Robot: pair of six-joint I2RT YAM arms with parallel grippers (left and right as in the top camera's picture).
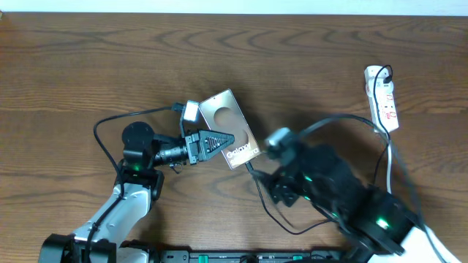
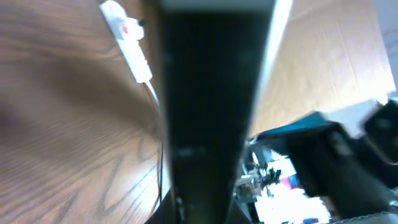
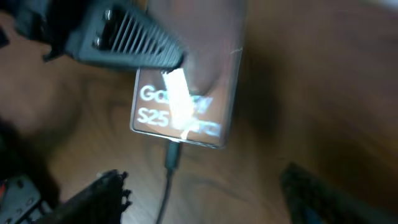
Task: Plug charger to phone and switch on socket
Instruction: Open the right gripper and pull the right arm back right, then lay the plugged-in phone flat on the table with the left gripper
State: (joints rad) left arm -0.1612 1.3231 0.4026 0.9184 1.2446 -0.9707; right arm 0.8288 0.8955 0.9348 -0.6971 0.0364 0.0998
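Right wrist view looks down on the phone (image 3: 186, 93). Its lettered end is nearest, and the charger (image 3: 171, 157) has its connector tip against the middle of that end's edge. How deep the tip sits is lost in blur. The thin cable trails out of the bottom of the picture. Part of the phone is hidden under a ribbed black finger of the left gripper (image 1: 213, 140).

From overhead, the phone is held askew above the middle of the table (image 1: 73, 58). The left arm reaches in from the near left corner with its forearm level. Its fingers are clamped on the phone's left long edge.

The right arm comes from the near right corner, wrist bent toward the lettered end. From overhead its fingers are lost in the arm's dark bulk. Its own camera shows the right gripper (image 3: 204, 182) spread wide, with the cable running untouched between the fingers.

Only the overhead and left wrist views show the socket (image 1: 382, 98), which lies near the table's far right corner, well apart from the phone. A dark blurred slab fills the middle of the left wrist view and cannot be made out.
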